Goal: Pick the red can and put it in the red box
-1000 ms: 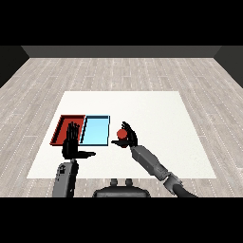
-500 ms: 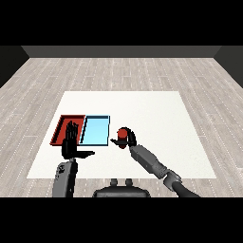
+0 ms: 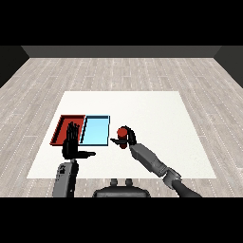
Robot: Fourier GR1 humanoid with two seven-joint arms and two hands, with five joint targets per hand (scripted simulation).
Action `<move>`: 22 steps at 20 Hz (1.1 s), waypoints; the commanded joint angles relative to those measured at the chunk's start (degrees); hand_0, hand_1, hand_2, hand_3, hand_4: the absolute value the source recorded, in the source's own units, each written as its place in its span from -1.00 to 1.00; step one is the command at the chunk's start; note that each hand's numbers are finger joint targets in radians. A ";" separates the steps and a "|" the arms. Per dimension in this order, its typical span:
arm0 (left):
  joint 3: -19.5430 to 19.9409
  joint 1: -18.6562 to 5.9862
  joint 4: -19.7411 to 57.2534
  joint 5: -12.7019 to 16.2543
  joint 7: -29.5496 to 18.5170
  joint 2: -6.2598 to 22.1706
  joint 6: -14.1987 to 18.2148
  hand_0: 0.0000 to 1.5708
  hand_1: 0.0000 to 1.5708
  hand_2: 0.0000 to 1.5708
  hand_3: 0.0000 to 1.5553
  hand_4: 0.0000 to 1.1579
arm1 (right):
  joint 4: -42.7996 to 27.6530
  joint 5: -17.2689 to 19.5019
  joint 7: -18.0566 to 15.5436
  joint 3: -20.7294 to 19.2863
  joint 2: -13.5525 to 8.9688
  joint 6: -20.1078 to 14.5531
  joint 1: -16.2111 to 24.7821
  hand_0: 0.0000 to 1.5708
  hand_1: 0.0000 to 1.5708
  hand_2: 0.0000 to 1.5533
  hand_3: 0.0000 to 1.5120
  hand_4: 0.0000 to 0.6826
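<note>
Right hand (image 3: 129, 139) has its fingers curled around the red can (image 3: 123, 134), thumb poking out to the left, so the can sits wrapped inside that grip, just right of the blue tray (image 3: 95, 130) and above the white worktop (image 3: 156, 114). Can't tell if the can's bottom touches the worktop or not. Left hand (image 3: 71, 142) is open, fingers straight and pointing up, thumb stuck out to the right, holding nothing. Its fingertips overlap the inside of the red tray (image 3: 62, 128), which lies beyond the blue tray from the can.
</note>
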 commanded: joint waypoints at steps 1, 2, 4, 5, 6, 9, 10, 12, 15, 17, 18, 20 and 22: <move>0.69 1.28 -0.38 1.31 -0.30 0.71 -1.43 -1.00 -1.00 -1.00 -1.00 -1.00 | -5.76 3.34 0.31 -1.71 0.18 -3.83 1.28 0.95 0.95 0.89 0.85 0.69; 0.79 -2.82 3.40 -0.23 -1.49 0.21 0.10 -1.00 -1.00 -1.00 -1.00 -1.00 | -2.22 5.40 -0.64 -4.15 0.19 -0.82 2.08 0.95 0.95 0.89 0.85 0.70; 0.84 0.58 -2.83 1.12 1.57 1.47 -0.91 -1.00 -1.00 -1.00 -1.00 -1.00 | -7.76 5.27 0.51 -3.13 0.19 -5.44 -0.18 0.96 0.96 0.89 0.84 0.70; -3.40 2.79 2.84 -1.73 -5.47 -1.54 0.93 -1.00 -1.00 -1.00 -1.00 -1.00 | -9.45 6.50 -0.60 -3.27 -0.19 -5.61 1.36 0.97 0.97 0.89 0.83 0.72; -1.63 -2.95 4.24 -1.46 -1.73 -1.27 0.87 -1.00 -1.00 -1.00 -1.00 -1.00 | -7.38 7.04 1.13 -4.79 0.19 -4.59 -0.31 0.97 0.97 0.89 0.83 0.72; -0.40 0.58 -1.23 0.57 1.59 0.87 -0.55 -1.00 -1.00 -1.00 -1.00 -1.00 | -16.95 10.89 -1.51 -2.82 0.10 -7.57 7.25 0.97 0.97 0.88 0.83 0.70; 2.26 -3.60 5.44 1.43 -1.92 1.98 -1.76 -1.00 -1.00 -1.00 -1.00 -1.00 | -17.52 11.90 2.20 -4.54 -2.58 -5.47 5.75 0.97 0.97 0.88 0.83 0.70; 0.63 -1.03 2.10 -1.02 -0.95 2.15 -0.71 -1.00 -1.00 -1.00 -1.00 -1.00 | -21.47 13.73 2.37 -4.42 -2.26 -9.02 5.91 0.93 0.93 0.88 0.83 0.78; -2.63 1.21 -3.01 -1.37 1.54 1.31 -1.43 -1.00 -1.00 -1.00 -1.00 -1.00 | -29.07 13.85 4.82 -6.27 -6.89 -6.71 5.49 0.96 0.96 0.89 0.85 0.81; -3.60 0.14 -5.00 -1.94 4.09 0.80 -0.36 -1.00 -1.00 -1.00 -1.00 -1.00 | -31.90 16.18 6.89 -6.28 -7.09 -7.96 6.50 0.96 0.96 0.89 0.85 0.83; -6.75 -2.37 -6.72 -2.24 7.74 -1.43 0.65 -1.00 -1.00 -1.00 -1.00 -1.00 | -35.87 15.46 5.27 -5.82 -7.99 -8.23 7.62 0.93 0.93 0.89 0.86 0.88; -7.37 -2.67 -4.49 -2.72 8.30 -0.91 0.73 -1.00 -1.00 -1.00 -1.00 -1.00 | -42.46 17.54 5.86 -4.97 -10.79 -9.11 10.85 0.89 0.89 0.85 0.85 0.85; -10.45 -3.64 -4.02 -4.50 9.85 -1.59 2.65 -1.00 -1.00 -1.00 -1.00 -1.00 | -42.02 18.63 7.56 -7.10 -11.02 -7.95 9.81 0.89 0.89 0.84 0.84 0.86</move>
